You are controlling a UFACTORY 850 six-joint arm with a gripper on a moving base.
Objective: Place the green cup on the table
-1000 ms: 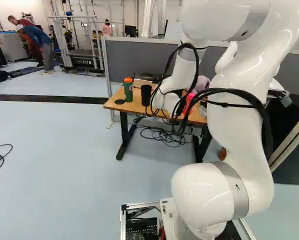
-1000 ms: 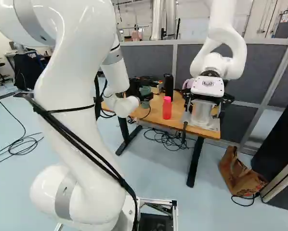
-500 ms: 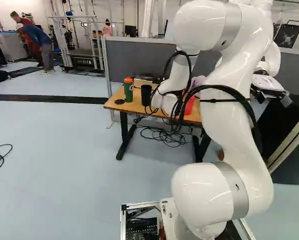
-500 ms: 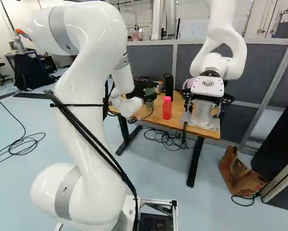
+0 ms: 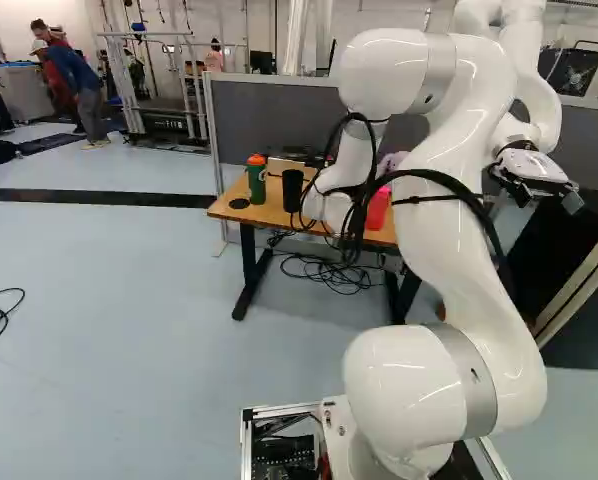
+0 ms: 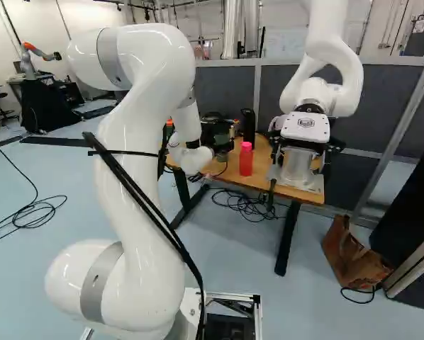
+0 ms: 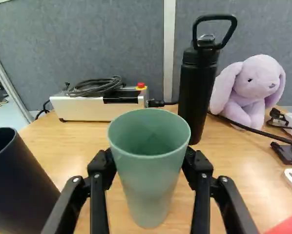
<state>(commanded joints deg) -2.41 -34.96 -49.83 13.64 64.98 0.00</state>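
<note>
The green cup [image 7: 149, 170] is upright in the pincer [image 6: 216, 131], over the tabletop [image 5: 219, 210]; whether its base touches the wood, I cannot tell.

Going left to right across the left base view, a dark round disc [image 5: 239, 203] lies flat near the end of the tabletop. Just beside it stands a green bottle [image 5: 256, 183] with an orange lid, and next comes a dark cup [image 5: 293, 190], also upright. The wrist view shows a white box [image 7: 99, 106] beyond these, with a coiled cable [image 7: 94, 87] and a red button [image 7: 140, 85] on top.

Then comes the pincer itself, its two fingers parted by the width of the green cup and closed against opposite sides of it, below the rim. Behind the green cup and a little to its right stands a black flask [image 7: 198, 92] with a loop handle, near the grey partition [image 7: 102, 44]. A lilac plush rabbit [image 7: 253, 92] sits beside the flask.

In the right base view, a pink bottle [image 6: 245, 161] stands on the tabletop, and to its right another robot [image 6: 329, 78] reaches over the far end. Rightmost, a brown paper bag [image 6: 354, 258] rests on the floor.
</note>
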